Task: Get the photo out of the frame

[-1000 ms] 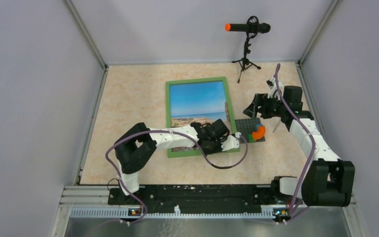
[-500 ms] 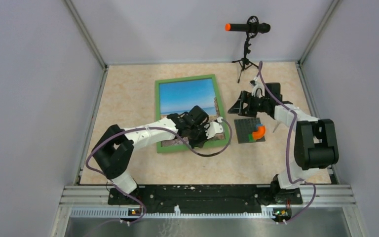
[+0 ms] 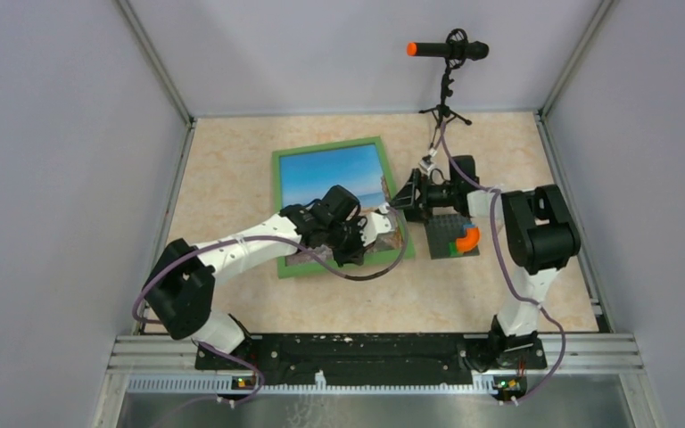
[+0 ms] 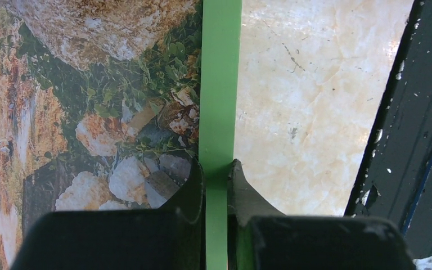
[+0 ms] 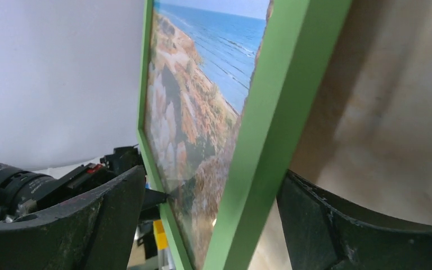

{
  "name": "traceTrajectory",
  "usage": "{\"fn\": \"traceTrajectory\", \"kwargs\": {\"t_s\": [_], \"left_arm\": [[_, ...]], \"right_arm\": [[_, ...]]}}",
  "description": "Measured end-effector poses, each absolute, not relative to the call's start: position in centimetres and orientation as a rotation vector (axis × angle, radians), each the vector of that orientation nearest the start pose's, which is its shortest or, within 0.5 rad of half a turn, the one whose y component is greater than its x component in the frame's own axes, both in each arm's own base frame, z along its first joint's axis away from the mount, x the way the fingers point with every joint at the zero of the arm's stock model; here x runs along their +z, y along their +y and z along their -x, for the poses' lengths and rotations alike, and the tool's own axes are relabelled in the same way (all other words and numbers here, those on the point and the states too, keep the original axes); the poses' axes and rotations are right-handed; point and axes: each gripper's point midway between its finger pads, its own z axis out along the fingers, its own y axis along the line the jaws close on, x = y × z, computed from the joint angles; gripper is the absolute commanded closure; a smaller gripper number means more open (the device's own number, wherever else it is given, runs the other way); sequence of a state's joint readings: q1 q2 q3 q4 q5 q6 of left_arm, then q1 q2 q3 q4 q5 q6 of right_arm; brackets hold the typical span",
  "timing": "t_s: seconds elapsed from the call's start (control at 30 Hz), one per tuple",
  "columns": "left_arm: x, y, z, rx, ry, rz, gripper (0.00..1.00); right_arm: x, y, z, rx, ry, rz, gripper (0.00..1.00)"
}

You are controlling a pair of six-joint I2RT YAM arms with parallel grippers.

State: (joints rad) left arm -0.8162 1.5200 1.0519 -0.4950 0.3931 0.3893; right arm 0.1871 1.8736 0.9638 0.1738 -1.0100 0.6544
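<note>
On worktop, green frame is pinched at border by left end effector; right end effector is spread wide astride edge, nothing gripped; photo is seated inside. Risk: frame knocked from thin pinch.

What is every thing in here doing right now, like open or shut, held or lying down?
frame: face up, one edge pinched by the left gripper.
photo: still inside the frame.
left gripper: shut on the frame's green border.
right gripper: open, fingers either side of the frame's edge, not clamping.
baseplate: lying flat, bricks on it.
microphone: standing upright.
</note>
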Motion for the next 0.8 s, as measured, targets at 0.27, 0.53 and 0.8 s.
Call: {"fn": "traceTrajectory", "kwargs": {"t_s": [0.27, 0.53, 0.8], "left_arm": [[9.5, -29.5, -20.2, -0.694, 1.996, -1.584, 1.00], [9.9, -29.6, -19.9, -0.713, 1.957, -1.585, 1.00], [10.0, -29.5, -19.3, -0.743, 1.954, -1.595, 1.00]], "right_arm": [[6.6, 26.6, -33.9, 1.699, 2.239, 0.199, 0.17], [7.3, 27.4, -34.9, 1.670, 1.990, 0.383, 0.17], [7.8, 27.6, -33.4, 1.675, 2.021, 0.369, 0.17]]}}
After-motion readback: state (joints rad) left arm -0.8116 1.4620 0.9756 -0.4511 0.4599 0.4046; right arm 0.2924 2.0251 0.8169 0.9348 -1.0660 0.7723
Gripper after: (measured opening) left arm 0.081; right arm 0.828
